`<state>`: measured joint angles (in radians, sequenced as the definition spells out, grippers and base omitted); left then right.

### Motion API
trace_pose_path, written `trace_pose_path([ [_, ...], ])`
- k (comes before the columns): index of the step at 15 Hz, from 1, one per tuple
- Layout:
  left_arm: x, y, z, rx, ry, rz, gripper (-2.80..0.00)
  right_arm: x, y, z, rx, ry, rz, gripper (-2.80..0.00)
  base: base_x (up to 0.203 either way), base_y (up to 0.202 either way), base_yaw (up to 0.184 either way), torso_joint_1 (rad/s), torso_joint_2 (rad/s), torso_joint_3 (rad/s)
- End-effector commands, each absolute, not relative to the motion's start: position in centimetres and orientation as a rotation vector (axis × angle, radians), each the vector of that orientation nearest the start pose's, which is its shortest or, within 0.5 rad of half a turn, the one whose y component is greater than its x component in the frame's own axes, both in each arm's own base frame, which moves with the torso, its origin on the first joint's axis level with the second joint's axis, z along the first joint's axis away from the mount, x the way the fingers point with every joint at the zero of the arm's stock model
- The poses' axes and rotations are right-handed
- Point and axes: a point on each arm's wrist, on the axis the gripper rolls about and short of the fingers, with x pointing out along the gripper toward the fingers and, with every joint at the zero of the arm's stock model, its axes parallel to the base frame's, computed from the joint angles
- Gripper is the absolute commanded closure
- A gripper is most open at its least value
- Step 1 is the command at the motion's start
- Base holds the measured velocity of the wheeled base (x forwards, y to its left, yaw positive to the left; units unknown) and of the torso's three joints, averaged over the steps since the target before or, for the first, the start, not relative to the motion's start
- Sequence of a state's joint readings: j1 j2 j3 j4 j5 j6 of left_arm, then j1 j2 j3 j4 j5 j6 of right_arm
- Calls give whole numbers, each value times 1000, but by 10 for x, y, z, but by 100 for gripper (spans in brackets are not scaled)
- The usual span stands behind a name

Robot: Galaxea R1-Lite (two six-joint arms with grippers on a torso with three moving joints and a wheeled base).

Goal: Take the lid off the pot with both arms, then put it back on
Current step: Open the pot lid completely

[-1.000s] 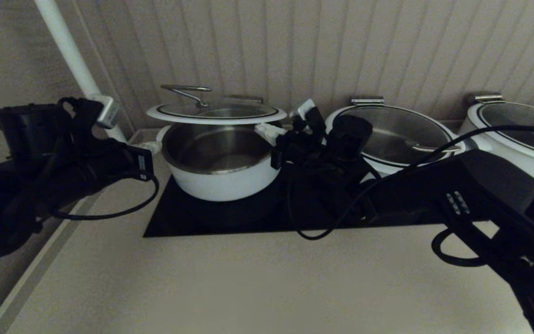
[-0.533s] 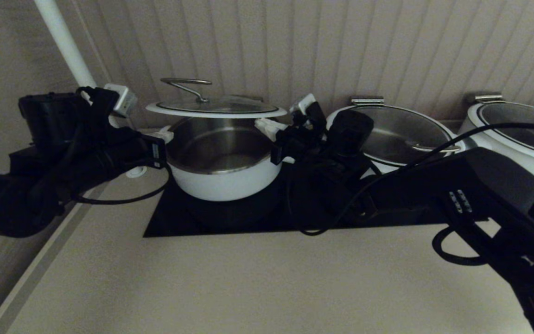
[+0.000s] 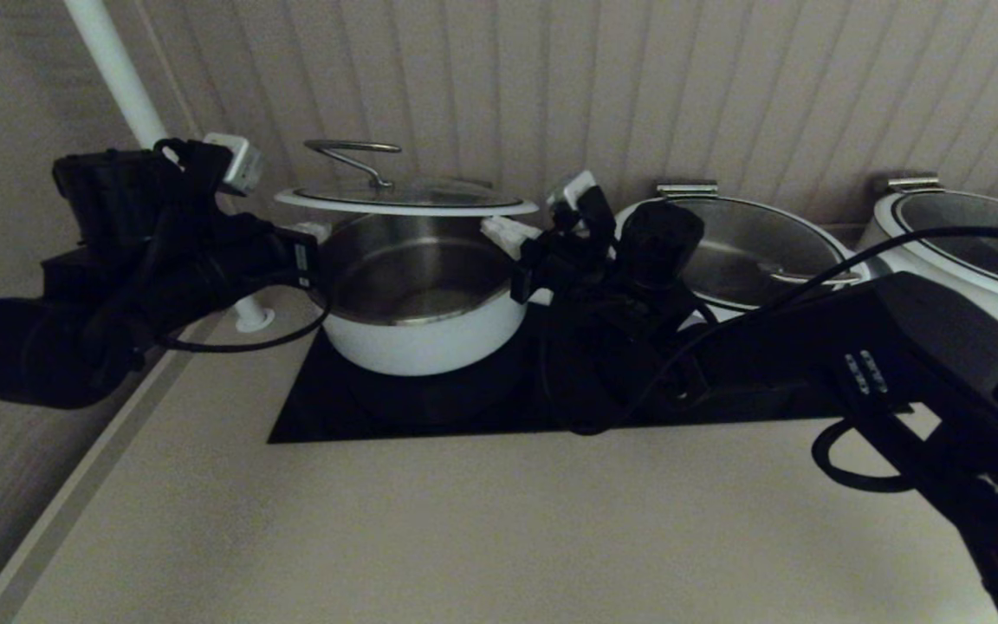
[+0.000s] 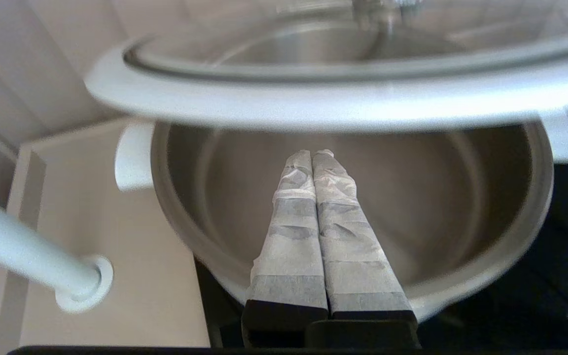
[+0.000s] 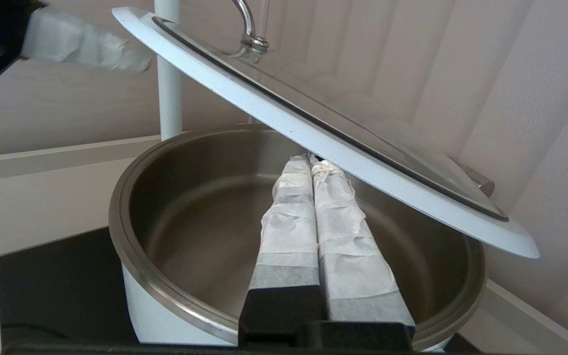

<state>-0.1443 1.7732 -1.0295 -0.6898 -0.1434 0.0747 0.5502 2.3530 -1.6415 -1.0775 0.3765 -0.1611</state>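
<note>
The lid (image 3: 405, 201), clear glass with a white rim and a wire handle, hangs above the open white pot (image 3: 417, 334) on the black cooktop. My left gripper (image 3: 313, 232) is shut and empty at the pot's left side, its taped fingers under the lid's rim. My right gripper (image 3: 499, 232) is shut and empty at the pot's right side, fingertips touching the rim's underside. In the left wrist view the gripper (image 4: 312, 154) points over the pot (image 4: 535, 197) below the lid (image 4: 313, 106). In the right wrist view the gripper (image 5: 309, 160) meets the tilted lid (image 5: 363, 162) above the pot (image 5: 131, 246).
Two wider white pots with glass lids (image 3: 724, 251) (image 3: 967, 251) stand to the right, close behind my right arm. A white pole (image 3: 118, 69) rises at the back left beside my left arm. The panelled wall is right behind the pots. Beige counter (image 3: 464, 537) lies in front.
My left gripper has moved up and in toward the pot. The lid has risen a little above the pot. My right gripper has risen slightly.
</note>
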Motion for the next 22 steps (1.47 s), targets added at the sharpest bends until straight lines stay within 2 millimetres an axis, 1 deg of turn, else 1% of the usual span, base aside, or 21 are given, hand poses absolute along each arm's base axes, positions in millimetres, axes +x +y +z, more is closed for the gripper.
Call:
trace_pose_path([
  [1, 344, -53, 225, 75, 38, -290, 0, 410, 262, 193, -116, -460, 884, 0, 0, 0, 0, 0, 0, 0],
  [7, 354, -54, 223, 75, 3, -262, 0, 410, 262, 194, -115, -463, 884, 0, 0, 0, 0, 0, 0, 0],
  [12, 361, -55, 233, 55, -48, -246, 0, 410, 261, 196, -114, -466, 884, 0, 0, 0, 0, 0, 0, 0],
  [19, 367, -56, 232, 53, -50, -244, 0, 408, 261, 200, -114, -476, 884, 0, 0, 0, 0, 0, 0, 0],
  [22, 370, -56, 240, 52, -77, -243, 0, 406, 260, 205, -113, -486, 882, 0, 0, 0, 0, 0, 0, 0],
])
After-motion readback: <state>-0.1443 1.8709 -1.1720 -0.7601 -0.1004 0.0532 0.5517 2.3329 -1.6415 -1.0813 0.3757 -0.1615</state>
